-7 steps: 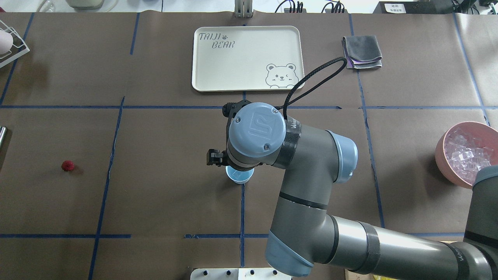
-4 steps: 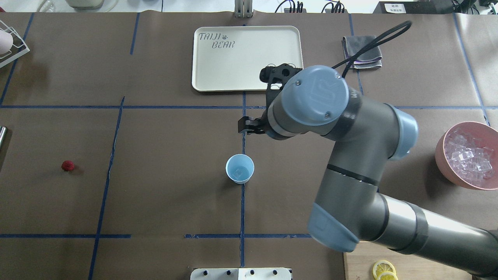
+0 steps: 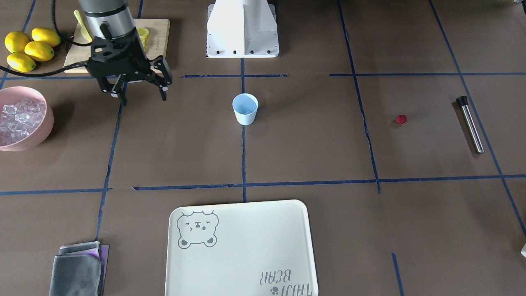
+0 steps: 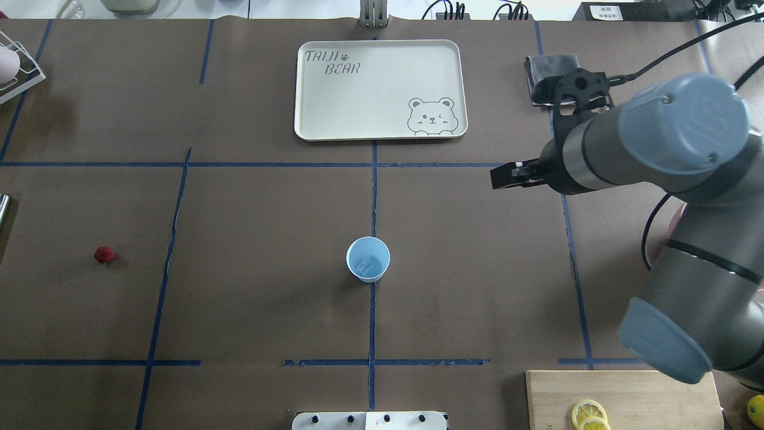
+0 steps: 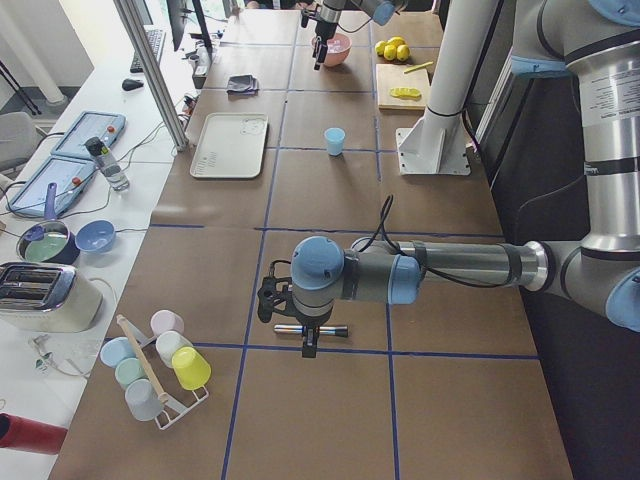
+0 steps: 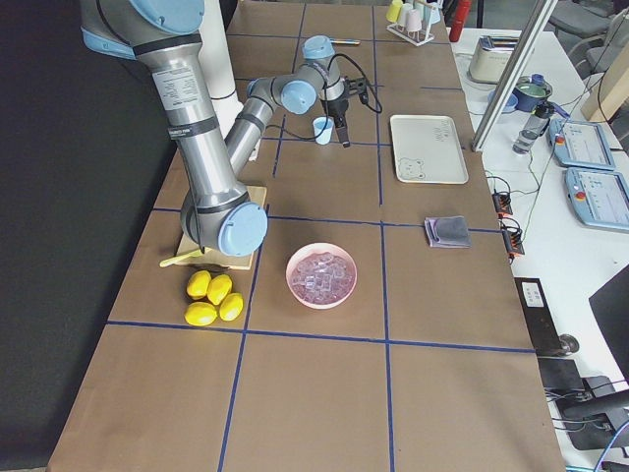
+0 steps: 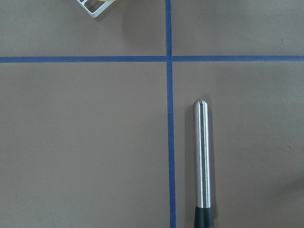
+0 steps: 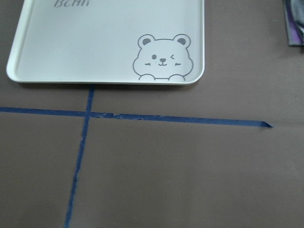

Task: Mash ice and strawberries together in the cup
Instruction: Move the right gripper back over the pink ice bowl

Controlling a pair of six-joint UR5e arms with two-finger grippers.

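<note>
With the cup as our dial's centre in the overhead view, twelve pointing away from the robot, we find an ice cube inside it. The tray lies at twelve and the cloth between one and two. The bowl holding more ice lies at three. The cutting board carrying lemon slices is at four. The strawberry sits at nine, with the rod beyond it.

The right gripper has left the cup, apparently toward the bowl.
</note>
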